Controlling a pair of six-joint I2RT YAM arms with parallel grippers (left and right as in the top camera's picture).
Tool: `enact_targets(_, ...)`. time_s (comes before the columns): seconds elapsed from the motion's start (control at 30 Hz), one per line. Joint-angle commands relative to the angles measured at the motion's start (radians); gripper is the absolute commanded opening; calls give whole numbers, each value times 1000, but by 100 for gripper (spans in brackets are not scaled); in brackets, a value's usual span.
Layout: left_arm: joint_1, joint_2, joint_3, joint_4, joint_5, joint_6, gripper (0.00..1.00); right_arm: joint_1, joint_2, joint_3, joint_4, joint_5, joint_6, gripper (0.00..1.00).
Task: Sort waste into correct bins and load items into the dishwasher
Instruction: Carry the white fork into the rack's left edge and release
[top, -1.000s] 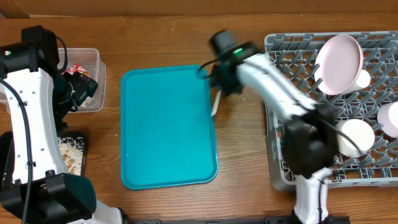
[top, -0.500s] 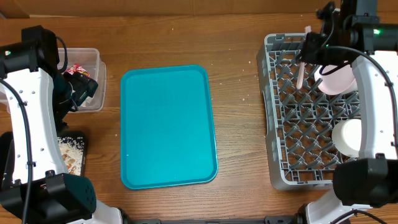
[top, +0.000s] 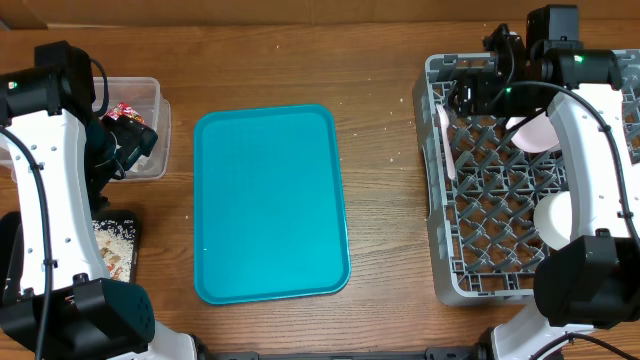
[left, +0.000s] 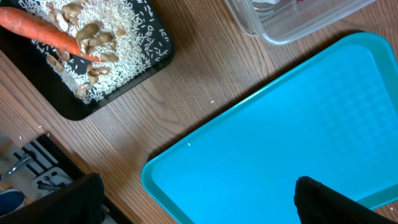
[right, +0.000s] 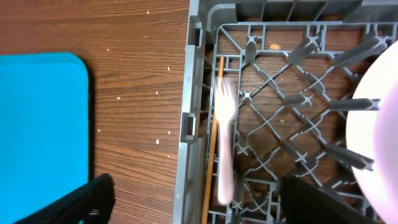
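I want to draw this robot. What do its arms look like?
The left arm and right arm are white tubes with chunky black joints. Black cables run along them, and the right one has a green light. The left gripper and right gripper are black.

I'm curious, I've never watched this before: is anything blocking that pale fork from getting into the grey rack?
Nothing visible does. The fork is already inside the rack, along its left wall, below the open right gripper.
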Motion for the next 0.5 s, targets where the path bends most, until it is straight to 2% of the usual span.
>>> enact_targets(0.0, -7, 5, 0, -2, -8, -3, 100, 5, -4, 36, -21, 2, 101, 100)
enact_targets(0.17, -7, 5, 0, -2, -8, -3, 100, 5, -100, 152, -126, 3, 266, 100)
enact_targets(0.3, -8, 5, 0, -2, -8, -3, 100, 5, -282, 154, -237, 43, 415, 100)
enact_targets(0.47, -7, 5, 0, -2, -8, -3, 100, 5, -470, 122, -390, 63, 420, 100)
